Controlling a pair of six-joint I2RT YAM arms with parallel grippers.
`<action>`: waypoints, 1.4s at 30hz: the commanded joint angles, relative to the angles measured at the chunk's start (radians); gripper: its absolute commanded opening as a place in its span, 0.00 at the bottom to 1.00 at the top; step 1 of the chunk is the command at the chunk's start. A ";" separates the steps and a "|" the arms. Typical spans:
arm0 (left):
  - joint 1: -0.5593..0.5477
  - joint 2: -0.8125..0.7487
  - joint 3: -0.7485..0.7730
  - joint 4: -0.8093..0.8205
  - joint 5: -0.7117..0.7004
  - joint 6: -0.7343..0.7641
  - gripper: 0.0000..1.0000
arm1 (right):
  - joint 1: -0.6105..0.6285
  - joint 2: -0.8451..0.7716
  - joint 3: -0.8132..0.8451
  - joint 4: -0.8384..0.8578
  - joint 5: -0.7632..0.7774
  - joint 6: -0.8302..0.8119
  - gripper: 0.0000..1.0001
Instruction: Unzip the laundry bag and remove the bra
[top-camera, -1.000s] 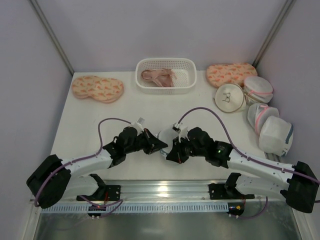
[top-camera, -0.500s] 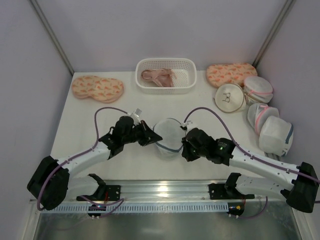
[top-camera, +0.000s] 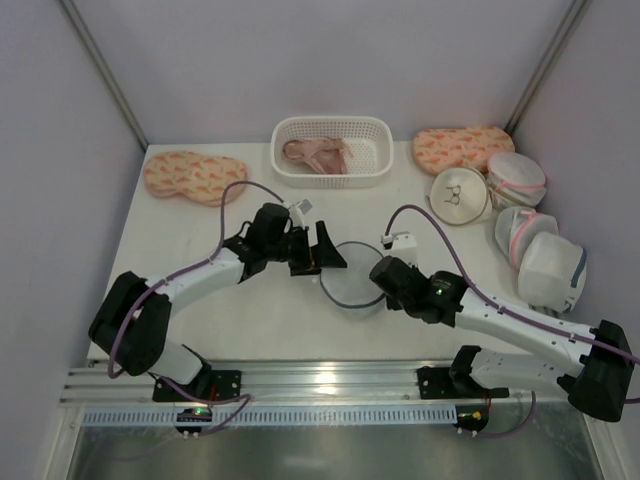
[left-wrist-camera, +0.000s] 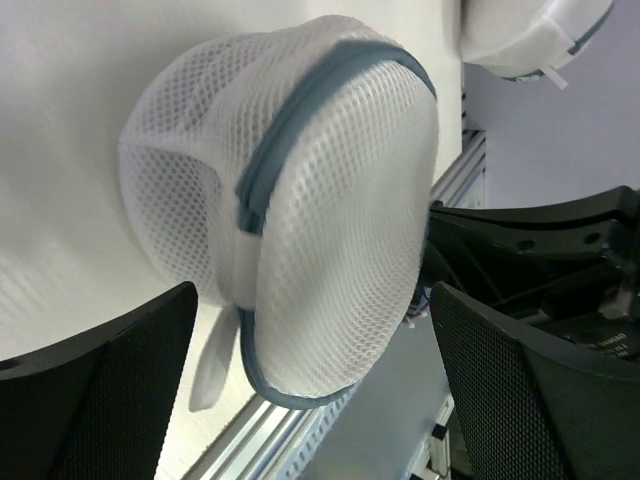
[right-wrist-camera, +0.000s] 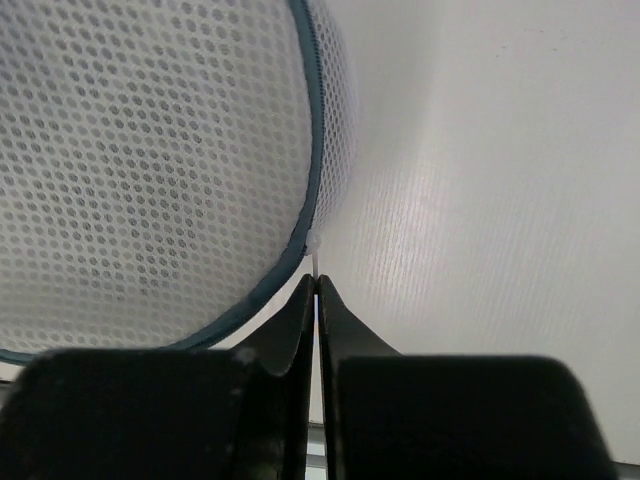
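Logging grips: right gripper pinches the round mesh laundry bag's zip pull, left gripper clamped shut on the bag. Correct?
No: the left wrist view shows the left gripper open by the round white mesh laundry bag. The right gripper pinches the zip pull.

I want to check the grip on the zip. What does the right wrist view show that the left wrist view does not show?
Only the right wrist view: the small white zip pull pinched in the shut right gripper. Only the left wrist view: the open left gripper framing the whole round dome-shaped bag of white-grey mesh, and a second white mesh bag with blue trim behind. Both: that bag's mesh, its grey-blue zip band and the white table.
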 joint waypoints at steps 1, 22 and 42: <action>0.005 -0.077 -0.001 -0.101 -0.095 0.048 0.99 | 0.002 -0.049 0.033 0.019 0.047 0.010 0.04; -0.010 -0.944 -0.474 -0.287 -0.157 -0.387 0.99 | 0.019 -0.061 -0.183 0.723 -0.793 0.049 0.04; -0.084 -0.722 -0.497 0.081 -0.269 -0.526 0.99 | 0.126 0.077 -0.119 0.798 -0.730 -0.008 0.04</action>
